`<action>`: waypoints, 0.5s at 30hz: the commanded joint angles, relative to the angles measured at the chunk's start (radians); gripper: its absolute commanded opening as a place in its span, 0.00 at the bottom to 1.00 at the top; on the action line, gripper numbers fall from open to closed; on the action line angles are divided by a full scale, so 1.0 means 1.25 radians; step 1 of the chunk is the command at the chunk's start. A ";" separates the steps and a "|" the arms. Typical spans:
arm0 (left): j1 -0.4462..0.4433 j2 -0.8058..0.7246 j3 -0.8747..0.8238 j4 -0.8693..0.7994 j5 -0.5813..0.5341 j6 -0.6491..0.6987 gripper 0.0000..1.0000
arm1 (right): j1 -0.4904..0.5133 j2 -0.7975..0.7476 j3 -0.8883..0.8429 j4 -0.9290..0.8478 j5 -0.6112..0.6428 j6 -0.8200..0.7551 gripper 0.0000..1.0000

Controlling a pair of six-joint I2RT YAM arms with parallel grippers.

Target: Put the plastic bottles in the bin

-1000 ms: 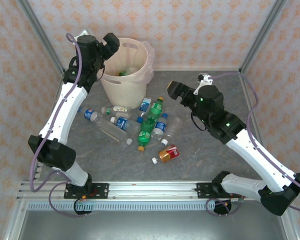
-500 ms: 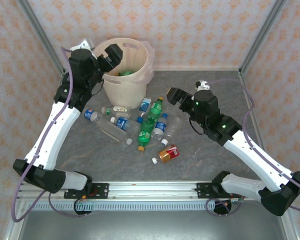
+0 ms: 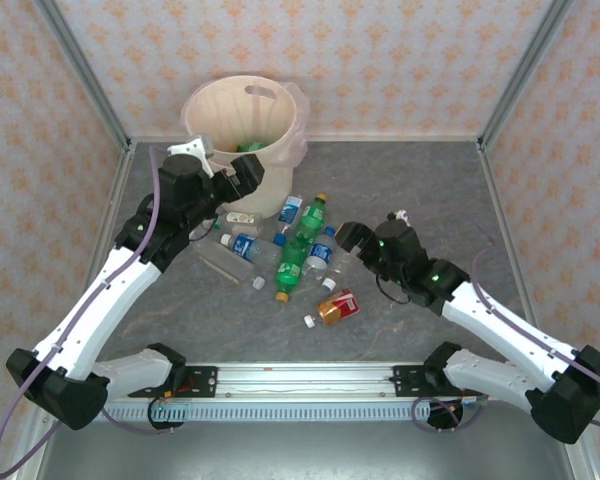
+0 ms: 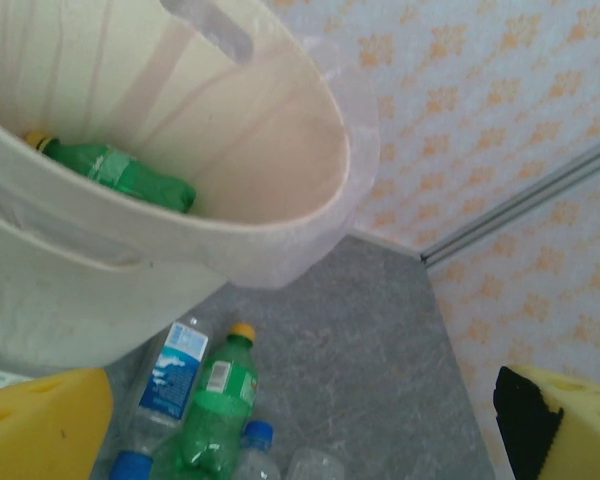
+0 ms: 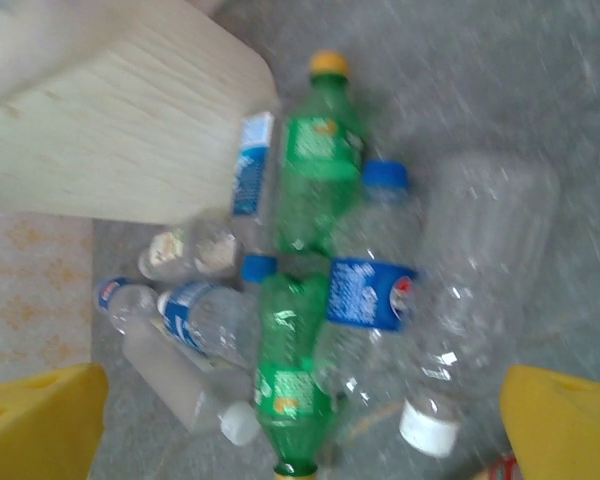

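Left end effector (image 3: 245, 176) off the bin (image 3: 236, 110) rim, right end effector (image 3: 348, 238) nearer the bottles (image 3: 298, 248).

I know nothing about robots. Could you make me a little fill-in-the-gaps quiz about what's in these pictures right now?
1. In the left wrist view, the yellow-capped bottle inside the bin is coloured ____.
2. The lone bottle nearest the arms' bases is coloured ____.
3. The left gripper and the right gripper both have their jaws ____, holding nothing.
Missing words: green; red-orange; open.
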State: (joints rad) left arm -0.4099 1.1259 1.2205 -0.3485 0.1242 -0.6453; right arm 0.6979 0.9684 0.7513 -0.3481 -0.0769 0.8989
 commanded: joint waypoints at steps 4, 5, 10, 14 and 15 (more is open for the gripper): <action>-0.014 -0.047 -0.046 -0.002 0.014 0.034 0.99 | 0.058 -0.074 -0.123 0.009 -0.006 0.183 1.00; -0.014 -0.049 -0.047 -0.007 0.013 0.037 0.99 | 0.064 -0.086 -0.146 0.020 -0.012 0.206 0.99; -0.019 -0.049 -0.052 -0.013 0.016 0.039 0.99 | 0.099 -0.142 -0.234 0.071 -0.022 0.295 0.93; -0.022 -0.048 -0.053 -0.010 0.019 0.032 0.99 | 0.114 -0.157 -0.277 0.110 -0.042 0.331 0.90; -0.023 -0.046 -0.051 -0.011 0.021 0.030 0.99 | 0.117 -0.159 -0.286 0.117 -0.045 0.337 0.90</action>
State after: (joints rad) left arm -0.4259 1.0828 1.1618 -0.3553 0.1318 -0.6193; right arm 0.8326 0.7860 0.4187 -0.2649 -0.1249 1.2491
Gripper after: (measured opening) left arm 0.990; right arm 0.900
